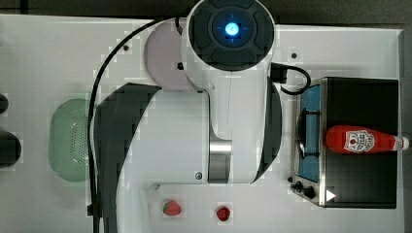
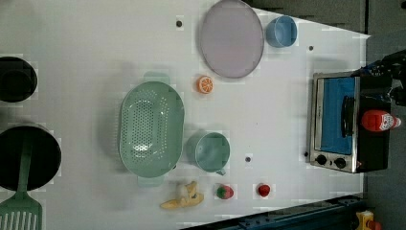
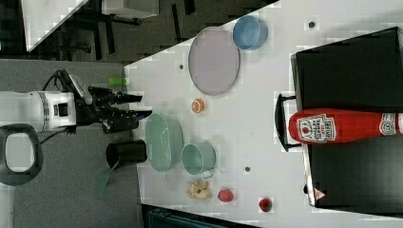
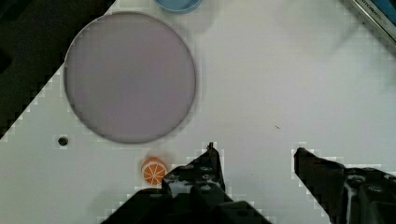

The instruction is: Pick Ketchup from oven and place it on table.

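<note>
A: Listed from the left view's left to right. Dark pots at the left edge, green slotted spatula (image 2: pixel 19 211) at the lower corner. Then green colander (image 2: pixel 152 129), teal mug (image 2: pixel 208 151) just beside it, orange slice (image 2: pixel 205 85) above the mug. Banana peel (image 2: pixel 184 196) and two strawberries (image 2: pixel 225 192) along the lower edge.

B: Noted. Farther right?

A: Lilac plate (image 2: pixel 231 38) and blue cup (image 2: pixel 281 31) near the upper edge, cup just beside the plate. All on the white table (image 2: pixel 95 48). At the far right, oven (image 2: pixel 335 122): steel front, blue glass door closed, dark handle, two knobs.

B: Ketchup?

A: Ketchup (image 2: pixel 379 120) recorded on top of the oven, lying on its side on the black roof, not inside. In the top view, ketchup (image 1: pixel 362 139) with its base toward the door edge, white cap overhanging the oven's back edge at the top view's right. In the right view, label facing up.

B: Claw?

A: Claw (image 3: pixel 135 105) seen in the right view at the left, high above the table, well apart from oven and ketchup. Fingers parted to a middling gap, nothing between them. In the wrist view, claw (image 4: pixel 254 156) above bare table, two dark fingers (image 4: pixel 205 170) apart, orange slice (image 4: pixel 153 171) just beside one, lilac plate (image 4: pixel 130 77) beyond.

B: Arm?

A: White arm (image 1: pixel 228 97) covering the table's middle in the top view.
</note>
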Robot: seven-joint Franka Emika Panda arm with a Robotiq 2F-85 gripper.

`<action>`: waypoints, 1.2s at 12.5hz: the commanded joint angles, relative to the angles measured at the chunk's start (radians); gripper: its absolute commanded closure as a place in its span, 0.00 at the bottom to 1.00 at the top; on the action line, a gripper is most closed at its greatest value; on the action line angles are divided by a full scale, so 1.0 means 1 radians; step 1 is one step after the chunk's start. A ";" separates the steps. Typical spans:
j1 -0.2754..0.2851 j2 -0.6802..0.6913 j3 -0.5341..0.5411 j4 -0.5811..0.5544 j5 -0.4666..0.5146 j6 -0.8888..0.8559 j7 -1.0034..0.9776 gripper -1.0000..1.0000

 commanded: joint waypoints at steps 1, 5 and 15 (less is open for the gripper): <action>-0.015 -0.308 -0.079 -0.118 -0.017 -0.212 -0.057 0.22; -0.026 -0.289 -0.147 -0.118 -0.019 -0.194 -0.057 0.00; -0.046 -0.012 -0.592 -0.116 -0.019 0.180 -0.059 0.00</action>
